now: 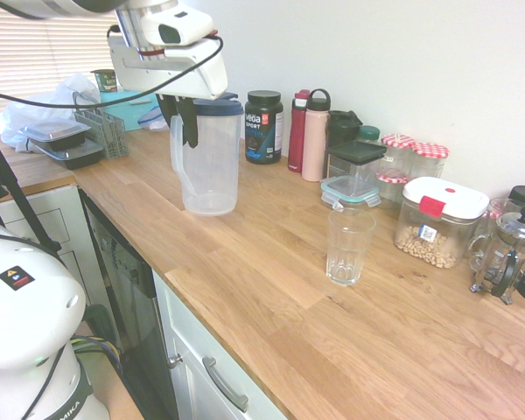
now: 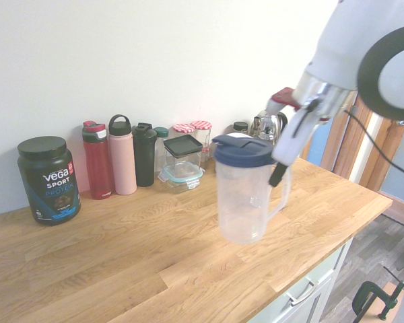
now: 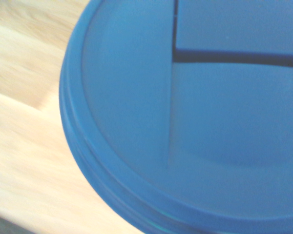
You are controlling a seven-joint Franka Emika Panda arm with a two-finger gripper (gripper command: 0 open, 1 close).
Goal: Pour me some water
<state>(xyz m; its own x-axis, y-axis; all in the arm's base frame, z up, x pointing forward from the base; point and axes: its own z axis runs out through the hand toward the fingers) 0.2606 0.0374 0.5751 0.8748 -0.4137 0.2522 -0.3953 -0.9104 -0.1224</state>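
Note:
A clear plastic pitcher (image 1: 212, 166) with a dark blue lid (image 2: 243, 149) is held upright above the wooden counter, left of centre in the first exterior view. My gripper (image 1: 183, 122) comes down from above and is shut on the top of the pitcher's handle (image 2: 281, 195). The pitcher's base hangs above the wood. An empty clear drinking glass (image 1: 348, 247) stands upright on the counter, well to the right of the pitcher. The blue lid (image 3: 185, 112) fills the wrist view.
Along the wall stand a black Vega tub (image 1: 263, 126), a red bottle (image 1: 297, 131), a pink bottle (image 1: 315, 136), jars, a nut container (image 1: 438, 222) and a French press (image 1: 506, 254). Stacked trays (image 1: 66, 144) sit at the far left. The counter's front edge (image 1: 210, 324) drops to the drawers.

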